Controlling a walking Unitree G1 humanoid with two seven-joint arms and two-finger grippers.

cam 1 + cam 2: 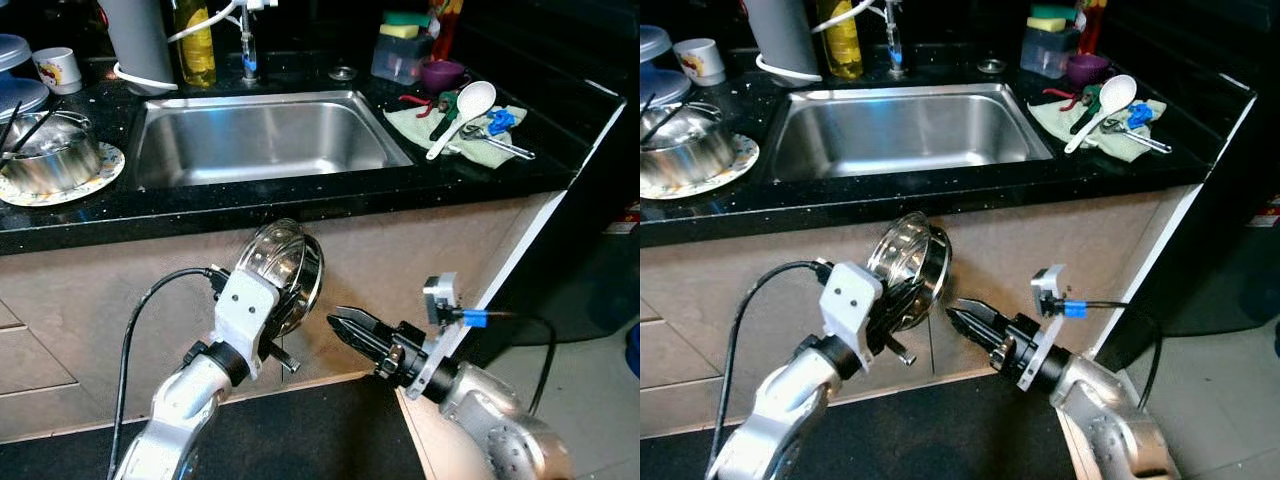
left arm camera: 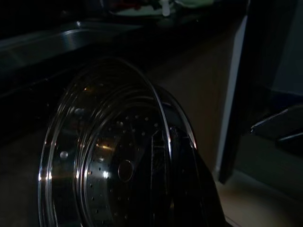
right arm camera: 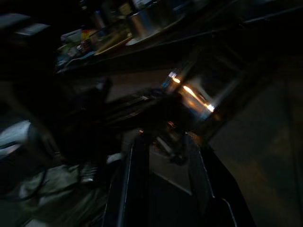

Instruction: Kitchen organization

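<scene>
- My left gripper (image 1: 285,345) is clamped on the round perforated steel strainer bowl (image 1: 283,272), tilted, below the black stone counter (image 1: 300,195), not put away.
- My right gripper (image 1: 352,330) is just beside it, fingers together, empty.
- The steel sink (image 1: 262,140) is empty; the white plastic spoon (image 1: 462,115) and steel pot on the flowered plate (image 1: 60,190) remain unsorted.

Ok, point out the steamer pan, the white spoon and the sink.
steamer pan (image 1: 283,262): left eye view, on its shiny rim, held in the left tool.
white spoon (image 1: 476,98): left eye view, on its bowl, over the green cloth.
sink (image 1: 262,140): left eye view, on its bare steel bottom.
</scene>
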